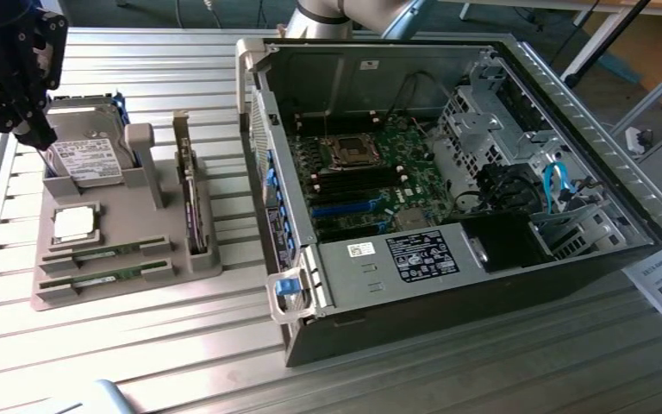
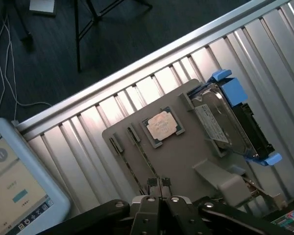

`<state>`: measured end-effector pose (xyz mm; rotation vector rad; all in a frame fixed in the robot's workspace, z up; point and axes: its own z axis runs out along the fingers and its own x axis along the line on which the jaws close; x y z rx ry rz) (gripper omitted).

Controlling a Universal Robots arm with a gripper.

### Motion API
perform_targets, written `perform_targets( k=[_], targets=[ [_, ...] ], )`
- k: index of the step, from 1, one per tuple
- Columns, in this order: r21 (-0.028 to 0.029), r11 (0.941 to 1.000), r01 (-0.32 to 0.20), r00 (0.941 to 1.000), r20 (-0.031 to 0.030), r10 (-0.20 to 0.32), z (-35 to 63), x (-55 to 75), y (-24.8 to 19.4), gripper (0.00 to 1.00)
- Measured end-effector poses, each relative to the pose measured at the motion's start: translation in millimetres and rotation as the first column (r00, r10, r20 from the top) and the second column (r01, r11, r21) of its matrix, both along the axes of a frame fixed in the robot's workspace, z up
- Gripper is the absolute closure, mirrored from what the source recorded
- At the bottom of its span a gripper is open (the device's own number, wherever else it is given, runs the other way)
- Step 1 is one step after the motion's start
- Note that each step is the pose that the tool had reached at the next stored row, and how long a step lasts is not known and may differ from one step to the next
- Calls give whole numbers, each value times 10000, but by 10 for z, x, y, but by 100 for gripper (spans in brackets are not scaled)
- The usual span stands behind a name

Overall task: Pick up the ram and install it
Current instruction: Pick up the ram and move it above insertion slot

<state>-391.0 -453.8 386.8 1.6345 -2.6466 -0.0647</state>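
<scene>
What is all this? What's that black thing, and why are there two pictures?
That black thing is a robot arm's claw. One picture comes from a camera off the arm, the other from a camera on its wrist. On the metal table sit an open computer and a grey holder with parts: a hard drive, a square chip and two green ram sticks. The claw is shut, holds nothing and hangs above the holder.
</scene>
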Motion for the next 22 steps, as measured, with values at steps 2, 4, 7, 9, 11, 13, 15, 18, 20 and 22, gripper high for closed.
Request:
perform_targets(
  k=[2, 4, 7, 9, 11, 13, 15, 18, 20, 22],
  targets=[
    [0, 9986, -532, 9986, -5, 532, 0, 0, 0, 90],
    [0, 9968, -801, 9968, -8, 801, 0, 0, 0, 90],
    [1, 9905, -1378, 9905, -14, 1378, 0, 0, 0, 90],
    [2, 9824, -1868, 9824, -20, 1868, 0, 0, 0, 90],
    [3, 9734, -2291, 9734, -24, 2291, 0, 0, 0, 90],
    [3, 9665, -2565, 9665, -28, 2565, 0, 0, 0, 90],
    [4, 9582, -2862, 9582, -31, 2862, 0, 0, 0, 90],
    [7, 9405, -3397, 9405, -36, 3397, 0, 0, 0, 90],
    [6, 9387, -3446, 9387, -37, 3446, 0, 0, 0, 90],
    [6, 9387, -3446, 9387, -37, 3446, 0, 0, 0, 90]
  ],
)
